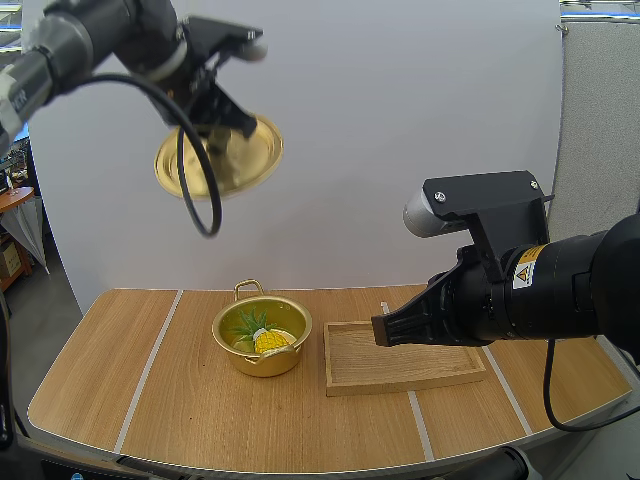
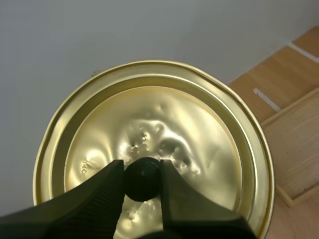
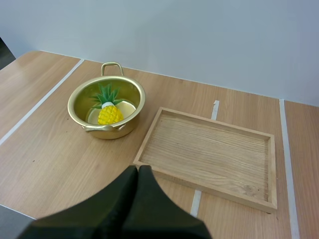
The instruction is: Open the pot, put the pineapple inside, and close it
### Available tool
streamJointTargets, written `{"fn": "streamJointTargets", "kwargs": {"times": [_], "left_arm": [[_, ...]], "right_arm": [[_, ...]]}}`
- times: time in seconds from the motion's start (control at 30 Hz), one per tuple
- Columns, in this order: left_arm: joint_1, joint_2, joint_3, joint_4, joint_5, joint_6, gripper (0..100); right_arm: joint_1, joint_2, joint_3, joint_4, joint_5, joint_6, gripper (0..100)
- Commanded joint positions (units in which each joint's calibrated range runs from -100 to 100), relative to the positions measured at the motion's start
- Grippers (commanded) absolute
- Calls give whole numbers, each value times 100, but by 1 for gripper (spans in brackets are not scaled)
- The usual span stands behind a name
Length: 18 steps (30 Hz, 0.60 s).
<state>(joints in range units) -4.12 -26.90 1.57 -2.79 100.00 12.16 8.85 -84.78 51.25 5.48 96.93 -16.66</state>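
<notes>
A gold pot (image 1: 262, 340) (image 3: 106, 106) stands open on the wooden table, left of the wooden tray. A yellow pineapple with green leaves (image 1: 268, 338) (image 3: 108, 112) lies inside it. High above the table's left part, my left gripper (image 1: 222, 118) (image 2: 142, 180) is shut on the black knob (image 2: 142, 178) of the gold lid (image 1: 220, 158) (image 2: 154, 144), which hangs tilted in the air. My right gripper (image 1: 384, 328) (image 3: 138, 172) is shut with nothing in it, its fingers together as one wedge over the tray's near edge.
An empty wooden tray (image 1: 402, 356) (image 3: 209, 155) lies right of the pot. White tape lines (image 1: 148, 365) cross the table top. My right arm's bulk hangs over the table's right side.
</notes>
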Motion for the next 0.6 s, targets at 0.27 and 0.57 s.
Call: {"fn": "streamJointTargets", "kwargs": {"times": [0.27, 0.57], "left_arm": [[-21, -39, 2045, -42, -1601, 533, 0], [-21, 422, 2517, -633, -2195, 1230, 0]], "right_arm": [[-20, -55, -1, -19, 9, -52, 0], [-20, -55, -1, -19, 9, -52, 0]]}}
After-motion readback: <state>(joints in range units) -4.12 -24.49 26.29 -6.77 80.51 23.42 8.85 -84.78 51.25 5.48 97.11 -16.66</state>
